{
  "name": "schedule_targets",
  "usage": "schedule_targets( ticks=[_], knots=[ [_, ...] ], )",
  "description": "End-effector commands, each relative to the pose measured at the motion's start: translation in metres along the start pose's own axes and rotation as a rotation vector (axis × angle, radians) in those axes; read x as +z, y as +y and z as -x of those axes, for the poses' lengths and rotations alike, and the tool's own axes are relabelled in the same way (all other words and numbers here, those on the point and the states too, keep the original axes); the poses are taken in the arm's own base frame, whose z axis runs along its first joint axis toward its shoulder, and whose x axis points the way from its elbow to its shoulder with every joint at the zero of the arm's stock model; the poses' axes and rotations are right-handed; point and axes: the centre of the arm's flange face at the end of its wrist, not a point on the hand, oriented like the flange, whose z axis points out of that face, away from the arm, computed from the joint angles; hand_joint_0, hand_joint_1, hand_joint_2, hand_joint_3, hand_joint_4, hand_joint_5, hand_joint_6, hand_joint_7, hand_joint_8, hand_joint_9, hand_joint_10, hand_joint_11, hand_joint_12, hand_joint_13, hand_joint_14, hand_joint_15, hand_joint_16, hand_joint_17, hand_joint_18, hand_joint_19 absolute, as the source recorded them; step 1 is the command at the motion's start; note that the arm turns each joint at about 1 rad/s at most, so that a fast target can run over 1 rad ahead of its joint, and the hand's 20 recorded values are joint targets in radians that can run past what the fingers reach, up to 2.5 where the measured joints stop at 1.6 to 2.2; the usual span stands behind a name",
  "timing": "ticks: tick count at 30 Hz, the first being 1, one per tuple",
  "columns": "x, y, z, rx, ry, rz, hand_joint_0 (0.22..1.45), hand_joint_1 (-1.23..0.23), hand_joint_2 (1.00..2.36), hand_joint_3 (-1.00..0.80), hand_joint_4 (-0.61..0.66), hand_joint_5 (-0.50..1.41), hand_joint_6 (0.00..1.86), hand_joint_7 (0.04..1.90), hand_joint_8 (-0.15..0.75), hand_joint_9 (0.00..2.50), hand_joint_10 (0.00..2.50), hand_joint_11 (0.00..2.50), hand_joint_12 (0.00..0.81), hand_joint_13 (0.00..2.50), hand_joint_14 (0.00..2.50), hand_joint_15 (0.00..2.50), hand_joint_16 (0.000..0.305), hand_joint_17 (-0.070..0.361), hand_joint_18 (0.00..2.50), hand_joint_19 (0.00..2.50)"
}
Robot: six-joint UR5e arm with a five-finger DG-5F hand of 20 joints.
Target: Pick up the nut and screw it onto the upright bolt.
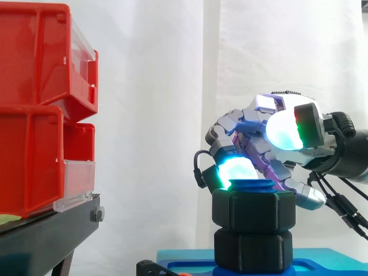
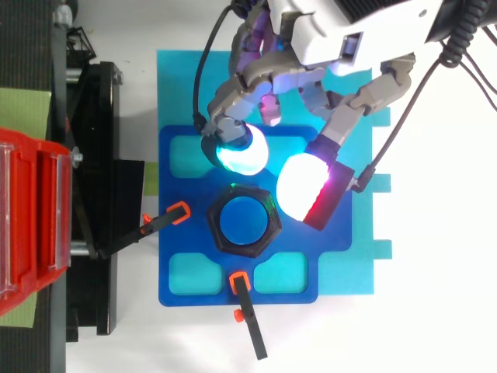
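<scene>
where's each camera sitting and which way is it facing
Side view: beside the work at about its height, looking level at the black hexagonal plastic nut on the upright blue threaded bolt; the hand is at the right.
Top view: above, looking straight down on the same nut and bolt; the hand is at the top edge.
Shared: nut, bolt, hand, and the red plastic bins at the left.

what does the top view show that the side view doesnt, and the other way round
From above: the bolt's round blue top ringed by the nut's six-sided outline, plus the cutouts in the blue plate. From the side: the nut stacked on a second black hex piece, with a little thread above it. Both: the hand close by the nut, and the red bins.
</scene>
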Motion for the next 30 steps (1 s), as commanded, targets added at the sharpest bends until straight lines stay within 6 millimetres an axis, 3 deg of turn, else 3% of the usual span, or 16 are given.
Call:
schedule_targets(
  ticks=[1,6,9,12,14,16,19,22,23,24,30],
  knots=[
    [0.000,-0.001,0.005,-0.004,-0.006,0.001,0.51,-0.37,1.00,-0.50,0.09,0.02,0.80,1.06,0.245,2.03,0.02,0.77,0.212,1.49,0.01,0.31,0.013,0.029,1.13,0.32],
    [0.005,0.001,0.024,-0.020,-0.015,0.023,0.50,-0.36,1.00,-0.50,0.09,0.00,0.74,1.19,0.261,1.85,0.02,0.68,0.211,1.33,0.01,0.23,0.019,0.044,0.97,0.25],
    [0.010,0.007,0.040,-0.031,-0.016,0.044,0.49,-0.35,1.00,-0.50,0.16,0.01,0.54,1.55,0.271,1.62,0.02,0.57,0.234,1.12,0.01,0.18,0.027,0.061,0.86,0.24],
    [0.014,0.010,0.057,-0.044,-0.025,0.058,0.48,-0.34,1.00,-0.50,0.21,-0.06,0.50,1.27,0.248,1.39,0.01,0.42,0.253,0.95,0.00,0.12,0.031,0.069,0.71,0.20],
    [0.019,0.016,0.073,-0.053,-0.031,0.071,0.48,-0.34,1.00,-0.50,0.24,-0.11,0.50,0.98,0.248,1.16,0.01,0.20,0.263,0.82,0.00,0.07,0.032,0.072,0.58,0.14],
    [0.021,0.019,0.069,-0.035,-0.013,0.062,0.47,-0.34,1.00,-0.50,0.20,-0.14,0.50,0.85,0.236,0.98,0.00,0.03,0.269,0.69,0.00,0.02,0.032,0.073,0.43,0.07],
    [0.022,0.021,0.058,-0.020,0.005,0.052,0.46,-0.33,1.00,-0.50,0.13,-0.19,0.50,0.69,0.222,0.70,0.00,0.00,0.286,0.52,0.00,0.00,0.033,0.075,0.22,0.00],
    [0.018,0.017,0.032,0.002,0.022,0.035,0.46,-0.31,1.00,-0.50,0.08,-0.22,0.50,0.62,0.212,0.51,0.00,0.00,0.305,0.37,0.00,0.00,0.038,0.086,0.00,0.00],
    [0.018,0.017,0.026,0.003,0.024,0.036,0.45,-0.29,1.00,-0.50,0.07,-0.22,0.50,0.60,0.203,0.44,0.00,0.00,0.310,0.33,0.00,0.00,0.040,0.089,0.00,0.00],
    [0.018,0.017,0.008,0.011,0.018,0.034,0.45,-0.28,1.00,-0.50,0.07,-0.22,0.50,0.59,0.193,0.40,0.00,0.00,0.312,0.31,0.00,0.00,0.041,0.092,0.00,0.00],
    [0.027,0.024,-0.009,0.054,-0.008,0.068,0.44,-0.24,1.00,-0.50,0.05,-0.24,0.50,0.56,0.179,0.29,0.00,0.00,0.317,0.21,0.00,0.00,0.043,0.098,0.00,0.00]
  ],
)
